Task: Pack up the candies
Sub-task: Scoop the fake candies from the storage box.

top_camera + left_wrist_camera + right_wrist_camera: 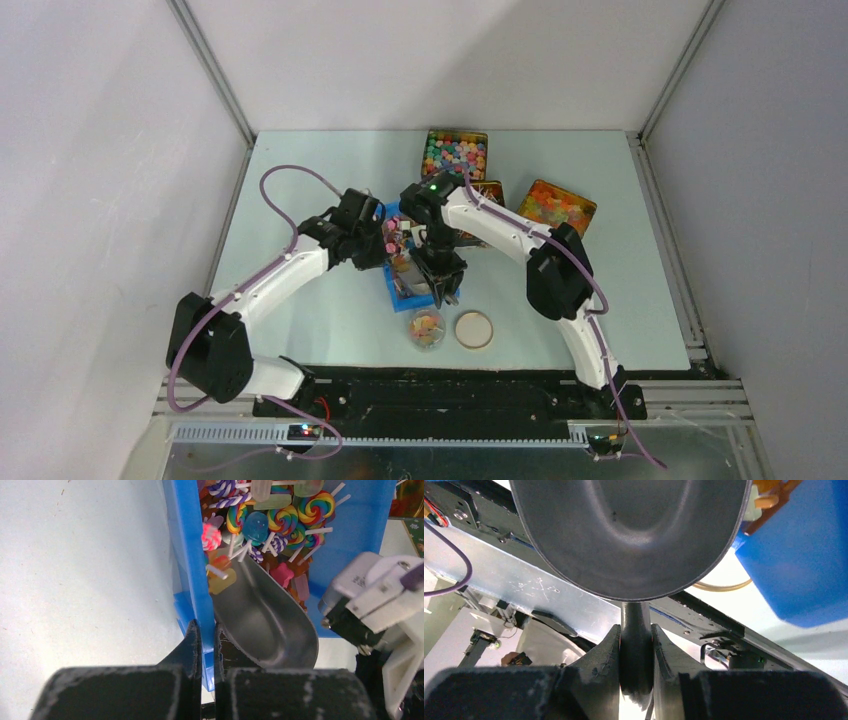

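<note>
A blue bin (392,291) in the table's middle holds the candies (280,520), small mixed sweets, many on white sticks. My left gripper (207,630) is shut on the bin's left wall (192,555), one finger outside and one inside. My right gripper (636,630) is shut on the handle of a metal scoop (629,535). The scoop (265,625) lies inside the bin with a few candies in the front of its bowl and its front edge against the candy pile. From above, the right gripper (440,272) hangs over the bin's near end, beside the left gripper (384,250).
A small clear jar (427,328) with some candies in it stands just in front of the bin, its lid (474,329) lying beside it. At the back are a tin of pastel balls (455,155) and a tin of orange-yellow jelly pieces (557,205).
</note>
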{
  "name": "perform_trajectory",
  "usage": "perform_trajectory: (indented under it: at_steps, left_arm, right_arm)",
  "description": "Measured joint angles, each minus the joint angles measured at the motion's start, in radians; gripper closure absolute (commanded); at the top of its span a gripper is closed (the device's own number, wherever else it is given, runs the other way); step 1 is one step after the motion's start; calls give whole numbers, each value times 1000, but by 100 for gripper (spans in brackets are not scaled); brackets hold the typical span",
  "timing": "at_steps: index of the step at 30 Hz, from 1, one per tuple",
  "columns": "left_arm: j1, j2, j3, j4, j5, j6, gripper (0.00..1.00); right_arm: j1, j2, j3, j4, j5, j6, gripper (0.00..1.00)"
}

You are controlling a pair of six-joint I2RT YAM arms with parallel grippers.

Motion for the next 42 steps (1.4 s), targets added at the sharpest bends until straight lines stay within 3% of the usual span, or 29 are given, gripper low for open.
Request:
perform_trajectory:
  at_steps: [8, 21, 32, 42]
  left_arm:
    - [0, 0, 1, -1, 0, -2, 100]
    - [0, 0, 1, -1, 1, -19, 99]
    - [-9, -3, 2, -4, 27, -33, 58]
    - [-11, -133, 2, 26, 46, -45, 45]
  right_arm:
    - [-16, 16, -2, 49, -8, -9, 100]
    - [-14, -25, -225, 319, 56, -36, 100]
    - [-11, -72, -244, 318, 113, -35, 100]
    - [0, -143, -306, 286, 135, -33, 100]
